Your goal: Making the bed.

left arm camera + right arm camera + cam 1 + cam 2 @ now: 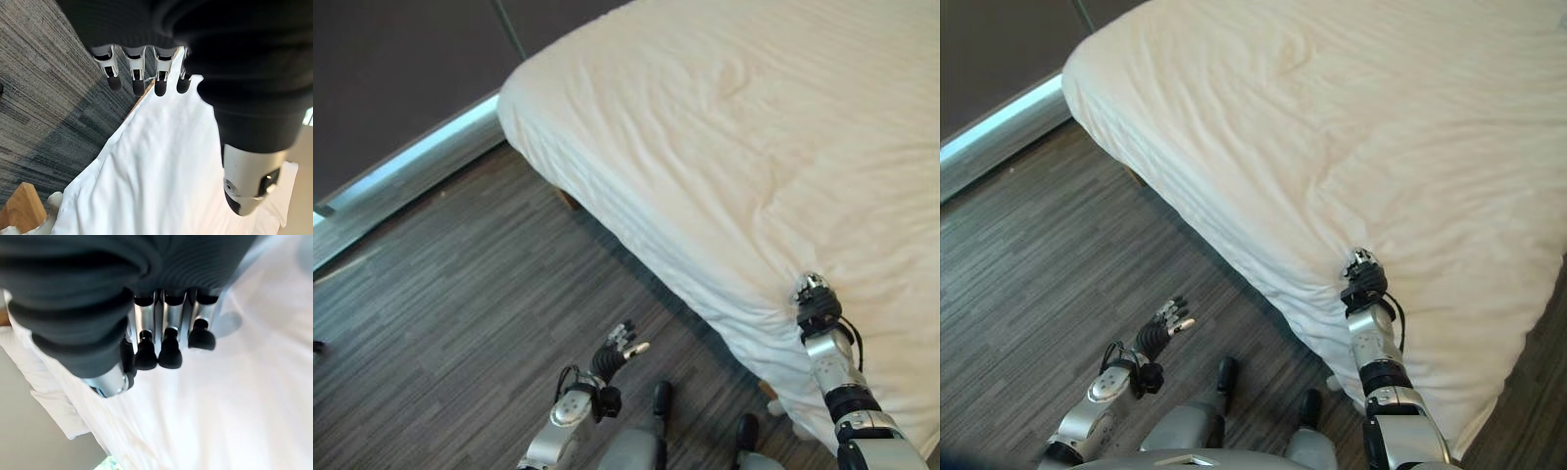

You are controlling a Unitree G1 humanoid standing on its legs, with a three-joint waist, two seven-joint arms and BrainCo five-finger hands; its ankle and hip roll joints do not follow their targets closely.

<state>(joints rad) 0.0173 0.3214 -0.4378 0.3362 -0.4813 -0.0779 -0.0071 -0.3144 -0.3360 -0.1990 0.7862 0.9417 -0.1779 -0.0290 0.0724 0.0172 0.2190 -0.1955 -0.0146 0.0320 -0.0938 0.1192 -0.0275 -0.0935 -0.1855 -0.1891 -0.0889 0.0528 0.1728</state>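
Diagonally the duvet (pixel 754 147) runs from the right hand (pixel 815 299) to the far left corner.

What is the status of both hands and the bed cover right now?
Right hand at the near edge of the white cover, fingers curled, grip unclear. Left hand open over the floor, holding nothing. Cover wrinkled. Nothing in the way.

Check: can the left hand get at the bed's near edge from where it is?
Probably yes. The left hand hangs open over bare floor, apart from the duvet, with nothing between it and the bed's side. The right hand is already at that edge.
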